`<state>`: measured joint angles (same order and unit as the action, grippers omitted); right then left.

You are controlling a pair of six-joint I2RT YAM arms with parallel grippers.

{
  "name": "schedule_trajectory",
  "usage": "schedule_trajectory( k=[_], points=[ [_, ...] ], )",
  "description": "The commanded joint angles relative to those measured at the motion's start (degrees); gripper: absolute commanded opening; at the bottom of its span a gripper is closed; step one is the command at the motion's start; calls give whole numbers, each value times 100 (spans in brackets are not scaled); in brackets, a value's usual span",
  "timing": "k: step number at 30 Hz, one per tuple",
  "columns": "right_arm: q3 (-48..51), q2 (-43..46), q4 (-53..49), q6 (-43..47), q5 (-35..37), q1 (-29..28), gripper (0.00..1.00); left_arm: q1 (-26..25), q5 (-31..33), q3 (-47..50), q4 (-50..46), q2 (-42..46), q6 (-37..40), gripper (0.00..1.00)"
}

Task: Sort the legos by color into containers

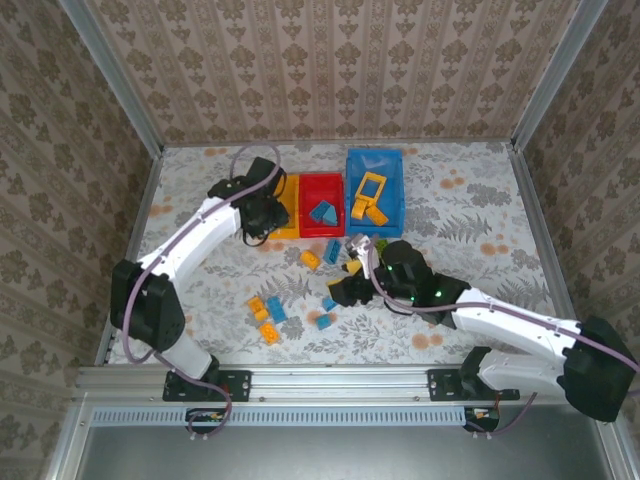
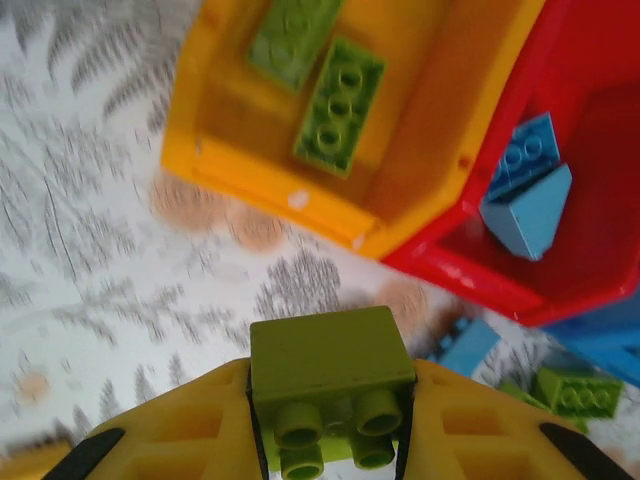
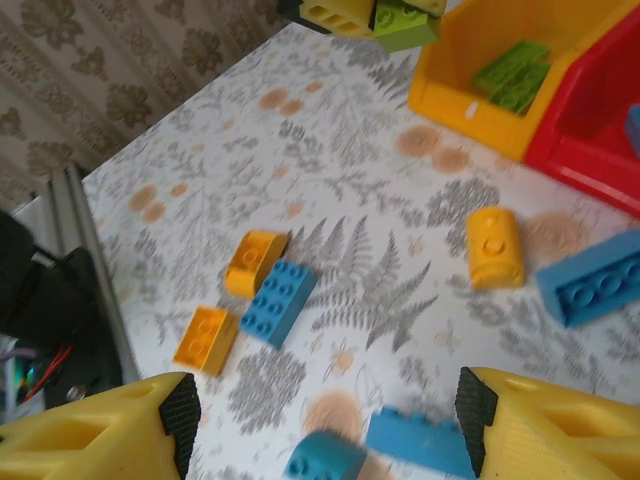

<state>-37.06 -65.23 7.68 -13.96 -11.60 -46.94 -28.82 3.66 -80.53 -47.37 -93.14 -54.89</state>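
left gripper (image 2: 330, 432) clamped on a green brick (image 2: 330, 362) just short of the yellow bin (image 2: 260, 185), two greens inside; red bin (image 2: 470, 265) has blues, blue bin (image 1: 375, 155) yellows — roughly ten loose bricks (image 3: 275, 300) left mid-table — right gripper (image 3: 325, 415) gapes wide above them, its arm likely hiding some in the top view

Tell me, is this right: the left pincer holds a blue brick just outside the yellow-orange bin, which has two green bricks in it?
Not quite. The brick in the left pincer is green, not blue; the left wrist view shows it clamped between the yellow fingers. The rest stands: it is just outside the yellow-orange bin, which holds two green bricks.
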Motion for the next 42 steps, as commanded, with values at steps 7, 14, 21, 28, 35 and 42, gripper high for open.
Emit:
schedule_trajectory(
  k=[7,14,21,28,35,42],
  points=[
    [-675,-666,637,-93,872,-78,71,525,-14,-1347,-157,-1634,1671,29],
    [-553,-619,559,-287,1110,-126,71,754,-269,-2084,18,-2444,1941,31],
    [-593,-767,659,-395,1256,-134,72,863,-509,-2523,136,-3095,1974,38],
    [-782,-956,687,-380,1208,-137,72,877,-656,-2608,176,-3088,1873,57],
    [-918,-937,455,-120,1204,-133,73,811,-564,-2253,109,-2209,1628,60],
    [-1127,-1375,11,-88,1506,-507,73,725,-278,-1025,219,-650,1453,63]
  ],
)
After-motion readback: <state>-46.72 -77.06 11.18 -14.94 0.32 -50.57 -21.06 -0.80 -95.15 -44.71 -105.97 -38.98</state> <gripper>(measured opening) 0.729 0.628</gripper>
